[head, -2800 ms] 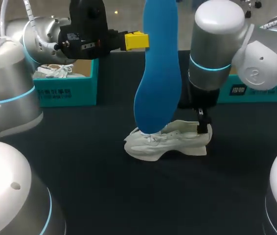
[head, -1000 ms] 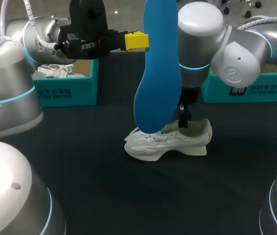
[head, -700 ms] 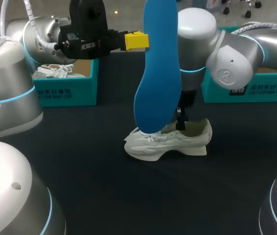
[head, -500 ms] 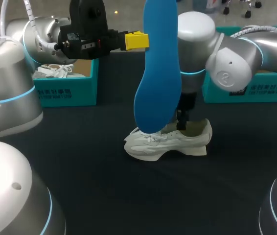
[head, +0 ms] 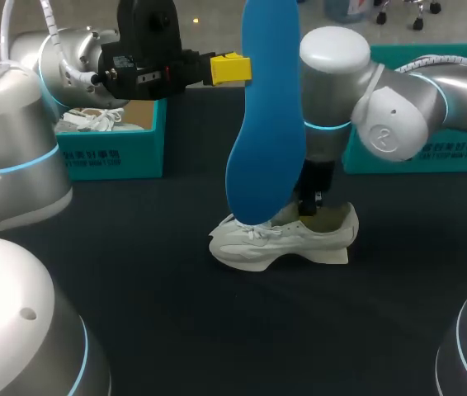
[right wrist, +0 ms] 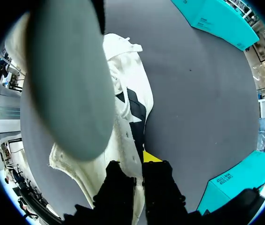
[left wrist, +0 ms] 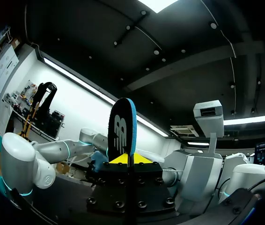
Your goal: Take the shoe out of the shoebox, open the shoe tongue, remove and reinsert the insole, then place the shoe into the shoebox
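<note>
A white shoe [head: 283, 239] lies on the black table, toe toward my left arm. My left gripper [head: 229, 68] is raised above the table and shut on a blue insole [head: 266, 115], which hangs upright over the shoe's front. In the left wrist view the insole [left wrist: 122, 133] stands edge-on between the yellow tips of that gripper [left wrist: 127, 161]. My right gripper [head: 309, 202] reaches down into the shoe's opening. In the right wrist view that gripper [right wrist: 139, 164] is shut on the white upper edge of the shoe [right wrist: 128, 108], with the insole's grey underside [right wrist: 69, 79] close beside it.
A teal shoebox [head: 114, 144] holding another white shoe stands at the back left. A second teal box [head: 419, 148] stands at the back right, behind my right arm. Bare black tabletop [head: 151, 272] lies in front of the shoe.
My right arm has shifted left from the heel toward the shoe's opening, and its gripper has gone from open to shut on the shoe's edge. The left arm and insole have kept still.
</note>
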Robot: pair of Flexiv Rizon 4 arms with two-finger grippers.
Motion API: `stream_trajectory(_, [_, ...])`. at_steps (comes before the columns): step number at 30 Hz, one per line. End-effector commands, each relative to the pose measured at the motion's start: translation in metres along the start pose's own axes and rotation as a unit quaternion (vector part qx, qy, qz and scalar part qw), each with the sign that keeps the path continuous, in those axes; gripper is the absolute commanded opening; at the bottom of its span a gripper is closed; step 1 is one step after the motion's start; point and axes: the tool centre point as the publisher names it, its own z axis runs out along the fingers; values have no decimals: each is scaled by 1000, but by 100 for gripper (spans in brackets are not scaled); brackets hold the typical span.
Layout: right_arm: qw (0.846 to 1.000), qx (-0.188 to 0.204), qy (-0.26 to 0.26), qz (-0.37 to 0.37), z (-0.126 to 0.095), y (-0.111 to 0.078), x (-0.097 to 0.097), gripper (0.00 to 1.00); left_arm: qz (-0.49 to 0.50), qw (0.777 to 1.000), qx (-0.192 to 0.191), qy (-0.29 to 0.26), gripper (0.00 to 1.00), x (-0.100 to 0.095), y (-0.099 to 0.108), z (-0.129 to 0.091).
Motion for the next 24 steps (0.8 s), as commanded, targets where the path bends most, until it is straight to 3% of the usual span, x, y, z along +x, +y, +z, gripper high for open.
stream_trajectory(1, [1000,-1,0,0,0,0,0,0,0,1000,0,1,0,-1,0,0])
stream_trajectory(5, [1000,-1,0,0,0,0,0,0,0,1000,0,1,0,-1,0,0])
stream_trajectory(7, [998,-7,17,57,-4,-4,2,0,0,1000,0,1,0,-1,0,0])
stream_trajectory(9, [986,1,29,162,-15,-9,5,0,0,1000,0,1,0,-1,0,0])
stream_trajectory(10, [977,-22,40,209,-22,-11,9,0,0,1000,0,1,0,-1,0,0])
stream_trajectory(11, [954,-31,60,291,-27,-15,9,0,0,1000,0,1,0,-1,0,0])
stream_trajectory(12, [946,-39,64,316,-29,-17,11,0,0,1000,0,1,0,-1,0,0])
stream_trajectory(14, [914,-21,46,403,-37,-17,15,0,0,1000,0,1,0,-1,0,0])
stream_trajectory(15, [905,-40,49,421,-38,-16,16,0,0,1000,0,1,0,-1,0,0])
stream_trajectory(17, [874,-27,40,484,-41,-15,18,0,0,1000,0,1,0,-1,0,0])
stream_trajectory(20, [817,-49,44,573,-48,-13,22,0,0,1000,0,1,0,-1,0,0])
stream_trajectory(21, [790,-48,41,610,-50,-13,25,0,0,1000,0,1,0,-1,0,0])
stream_trajectory(24, [762,-67,47,642,-60,-7,32,0,0,1000,0,1,0,-1,0,0])
